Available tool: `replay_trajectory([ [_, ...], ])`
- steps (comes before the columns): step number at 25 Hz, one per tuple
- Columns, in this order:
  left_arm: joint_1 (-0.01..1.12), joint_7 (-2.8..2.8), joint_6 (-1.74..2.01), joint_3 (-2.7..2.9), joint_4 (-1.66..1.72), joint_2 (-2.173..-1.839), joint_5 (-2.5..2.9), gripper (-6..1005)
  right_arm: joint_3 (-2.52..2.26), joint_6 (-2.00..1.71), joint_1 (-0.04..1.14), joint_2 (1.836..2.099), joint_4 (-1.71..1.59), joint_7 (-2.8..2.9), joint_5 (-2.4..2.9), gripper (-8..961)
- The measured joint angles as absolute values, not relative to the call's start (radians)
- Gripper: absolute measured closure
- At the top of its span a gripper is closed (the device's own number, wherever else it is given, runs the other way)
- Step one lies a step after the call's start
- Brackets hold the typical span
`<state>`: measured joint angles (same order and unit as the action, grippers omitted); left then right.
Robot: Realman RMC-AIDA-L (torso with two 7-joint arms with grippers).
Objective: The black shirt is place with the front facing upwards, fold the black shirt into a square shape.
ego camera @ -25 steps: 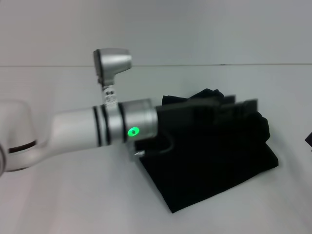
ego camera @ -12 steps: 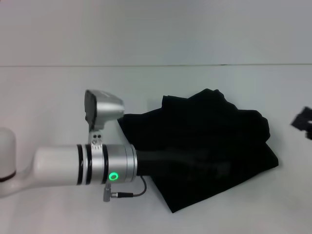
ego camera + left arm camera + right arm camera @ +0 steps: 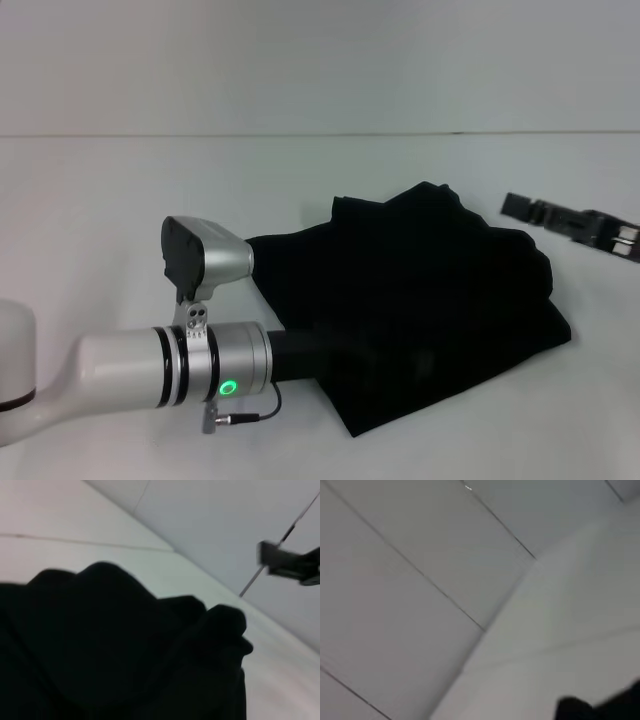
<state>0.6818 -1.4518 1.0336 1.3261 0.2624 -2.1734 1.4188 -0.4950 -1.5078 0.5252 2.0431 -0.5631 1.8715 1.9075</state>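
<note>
The folding looks still to be done: the black shirt [image 3: 440, 310] lies on the white tabletop [image 3: 120, 200] as a rumpled, lumpy bundle, edges uneven. Left pincer is buried against it, grip unreadable. Right pincer [image 3: 570, 220] hovers beyond, grip unclear.

Setting: lab-type test bench | evidence: bare white table [image 3: 120, 200] backed by plain panelled wall [image 3: 320, 60]; robot arm [image 3: 120, 375] mounted alongside.

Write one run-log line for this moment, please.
black shirt: unfolded, bunched on table | left gripper: low over shirt | right gripper: raised beside shirt
</note>
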Motion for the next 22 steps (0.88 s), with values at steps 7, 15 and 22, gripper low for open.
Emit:
replay_trajectory([
  [7,0.664,-1.467,1.032,1.345,0.261,-2.161,1.419,112,-0.593,-1.439,0.533,2.036,-0.524,1.972,1.908,175],
  [15,0.662,-1.491,0.994,1.340,0.266,-2.130,1.419,111,-0.653,-1.446,0.524,2.035,-0.501,2.014,1.908,175],
  [22,0.635,-1.527,0.976,1.294,0.289,-2.089,1.421,112,-0.656,-1.440,0.535,2.049,-0.494,2.008,1.908,176],
])
